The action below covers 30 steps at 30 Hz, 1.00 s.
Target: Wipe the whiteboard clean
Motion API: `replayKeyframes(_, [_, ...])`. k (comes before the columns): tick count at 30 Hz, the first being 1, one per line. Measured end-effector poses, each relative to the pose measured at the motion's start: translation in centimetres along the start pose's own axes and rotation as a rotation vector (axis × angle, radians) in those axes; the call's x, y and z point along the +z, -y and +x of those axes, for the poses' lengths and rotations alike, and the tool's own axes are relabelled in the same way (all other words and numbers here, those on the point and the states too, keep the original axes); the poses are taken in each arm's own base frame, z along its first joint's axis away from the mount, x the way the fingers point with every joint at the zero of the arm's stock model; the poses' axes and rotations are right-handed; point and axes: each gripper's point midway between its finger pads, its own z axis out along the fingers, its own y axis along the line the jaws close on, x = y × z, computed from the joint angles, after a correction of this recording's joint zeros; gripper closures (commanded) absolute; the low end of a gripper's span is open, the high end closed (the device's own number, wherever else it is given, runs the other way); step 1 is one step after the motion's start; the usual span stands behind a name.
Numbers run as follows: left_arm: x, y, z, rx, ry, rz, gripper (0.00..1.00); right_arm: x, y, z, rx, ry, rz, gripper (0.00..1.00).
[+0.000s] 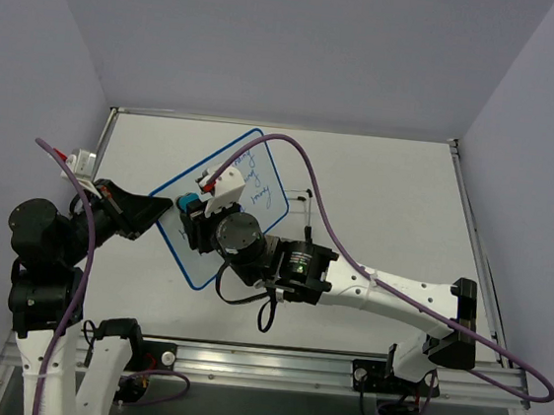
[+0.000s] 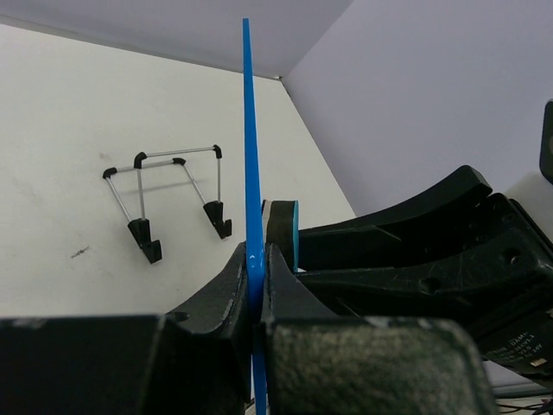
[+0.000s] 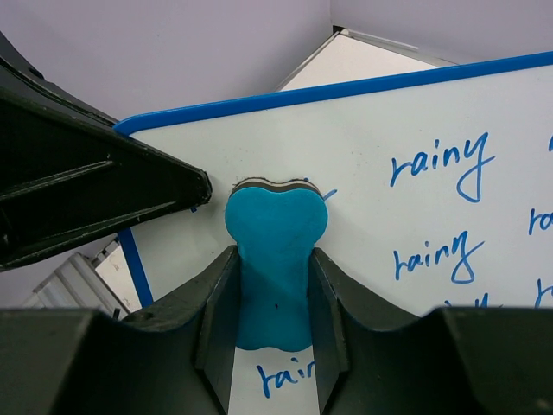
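1. From above, the whiteboard (image 1: 260, 181) stood tilted over the left-middle of the counter (image 1: 387, 199). The left claw (image 1: 161, 211) was clamped on its left edge. The right claw (image 1: 194, 217) was closed on a small blue eraser (image 1: 189, 204) set against the board's face. The right arm (image 1: 367, 291) covered the board's lower right part. The blue handwriting (image 1: 246, 170) was too small to read here. Whether the board's low edge touched the counter could not be told.

2. In the left wrist view, the board showed only edge-on, as a thin blue line rising from between the left claw's fingers, which were pinched tight on it. Its face was hidden and its bottom was cut off. A wire stand (image 2: 173, 194) lay on the counter beyond, apart from the board. The right claw's dark fingers filled the right side, and the eraser was only a teal sliver beside the board.

3. In the right wrist view, the eraser sat gripped between both fingers, its end pressed on the white face near a corner. "rainy" appeared several times in blue. Words at the right edge were cut off, and one was partly behind the eraser. The left claw was a dark shape at the left, with its grip out of sight.
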Motion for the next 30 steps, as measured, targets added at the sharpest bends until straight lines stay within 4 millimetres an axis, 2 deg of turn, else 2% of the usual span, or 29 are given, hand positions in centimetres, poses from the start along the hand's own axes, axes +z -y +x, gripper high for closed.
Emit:
replayKeyframes(7, [-0.2, -0.1, -0.1, -0.002, 0.016, -0.015, 0.98, -0.2, -1.6, -0.1, 0.001, 0.011, -0.01, 1.0])
replayKeyframes(16, [-0.4, 0.1, -0.4, -0.02, 0.04, -0.024, 0.98, -0.3, -2.0, -0.3, 0.02, 0.021, -0.013, 1.0])
replayKeyframes(30, [-0.4, -0.9, -0.7, -0.068, 0.087, -0.068, 0.98, 0.2, -3.0, 0.2, 0.093, 0.029, -0.048, 1.0])
